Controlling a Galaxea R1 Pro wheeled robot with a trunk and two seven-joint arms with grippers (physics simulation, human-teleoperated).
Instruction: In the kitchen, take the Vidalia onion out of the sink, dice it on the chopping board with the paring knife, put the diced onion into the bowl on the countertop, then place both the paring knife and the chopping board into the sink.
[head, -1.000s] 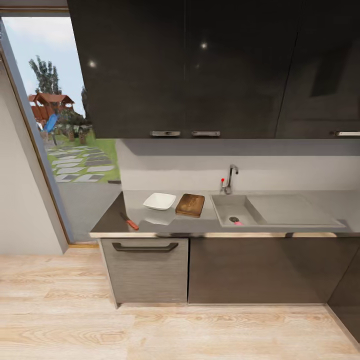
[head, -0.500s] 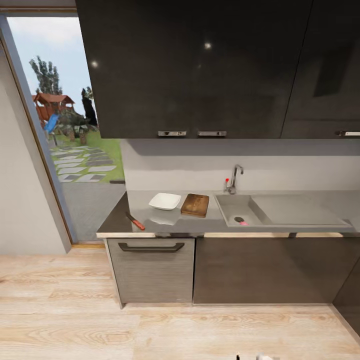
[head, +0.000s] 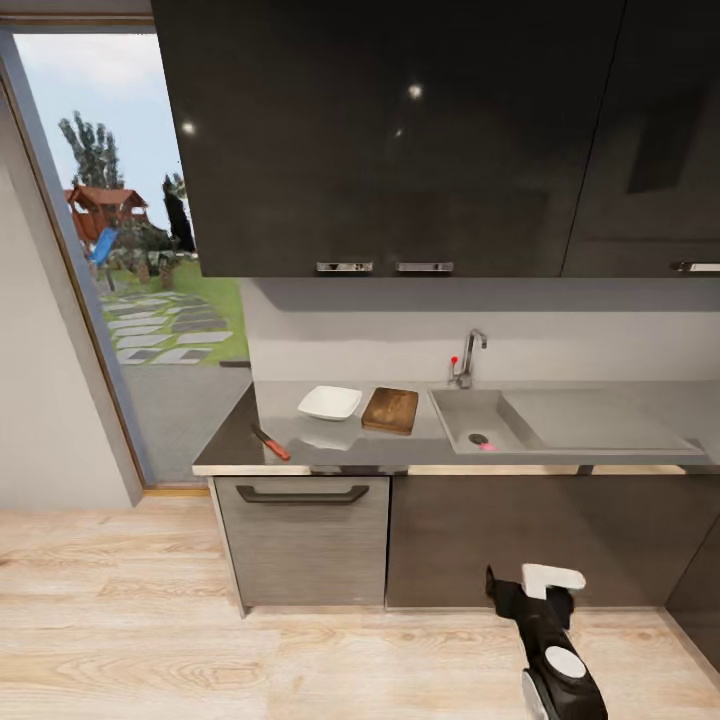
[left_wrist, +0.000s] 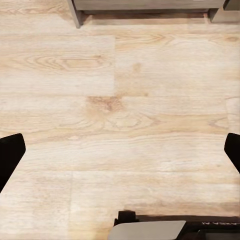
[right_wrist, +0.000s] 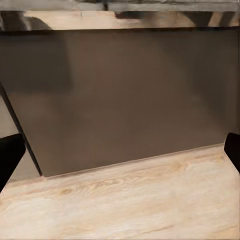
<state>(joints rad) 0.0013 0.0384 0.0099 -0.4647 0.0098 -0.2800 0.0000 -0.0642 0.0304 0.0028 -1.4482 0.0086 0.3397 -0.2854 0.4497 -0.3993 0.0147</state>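
Note:
Across the room, the sink (head: 560, 420) is set into the dark countertop (head: 230, 440), with its chrome tap (head: 466, 358) behind it. A small pinkish lump (head: 488, 446) lies by the drain; it is too small to tell whether it is the onion. The white bowl (head: 330, 402) sits left of the wooden chopping board (head: 391, 410). Near the counter's front left edge lies the red-handled paring knife (head: 271, 443). My right gripper (head: 522, 585) hangs low in front of the cabinets, its fingers wide apart (right_wrist: 120, 155) and empty. My left gripper (left_wrist: 120, 155) is open over the floor.
Dark wall cabinets (head: 400, 140) hang above the counter. A drawer with a black handle (head: 302, 494) and plain cabinet fronts (head: 520, 540) stand below it. A wide strip of wooden floor (head: 150, 650) separates me from the counter. A glass door (head: 110, 260) is at the left.
The view shifted slightly at first, so the counter appears a little further right. My right arm has risen into the bottom of the head view. Nothing on the counter moved.

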